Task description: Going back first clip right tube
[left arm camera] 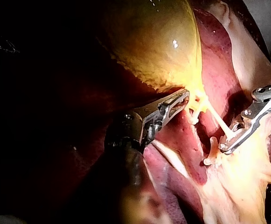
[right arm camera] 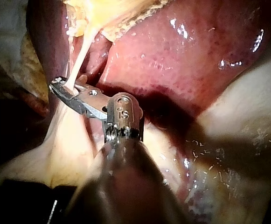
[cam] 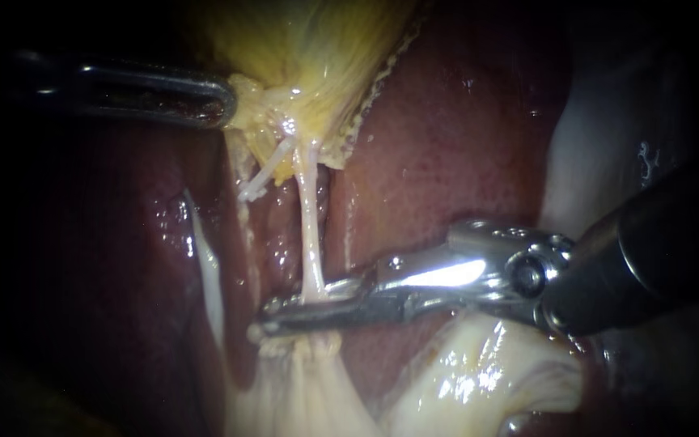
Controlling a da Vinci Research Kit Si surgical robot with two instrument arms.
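Observation:
The right tube (cam: 309, 235) is a thin pale strand running from the yellow gallbladder (cam: 309, 40) down to pale tissue. My right instrument (cam: 260, 324) reaches in from the right, and its long narrow jaws lie close together across the tube's lower end, one on each side. In the right wrist view the right instrument (right arm camera: 56, 85) has the tube (right arm camera: 77, 56) passing between its jaws. A short whitish clip on the left tube's cut upper end lies beside it. My left instrument (cam: 226, 105) is shut on the gallbladder's narrow end, and the left wrist view shows the same hold (left arm camera: 185, 98). No clip shows on the tube.
Dark red liver (cam: 446, 146) lies behind and to both sides of the tubes. Glistening pale folded tissue (cam: 479, 380) sits under the right instrument's wrist. A white strand (cam: 204, 251) runs down the liver left of the tubes.

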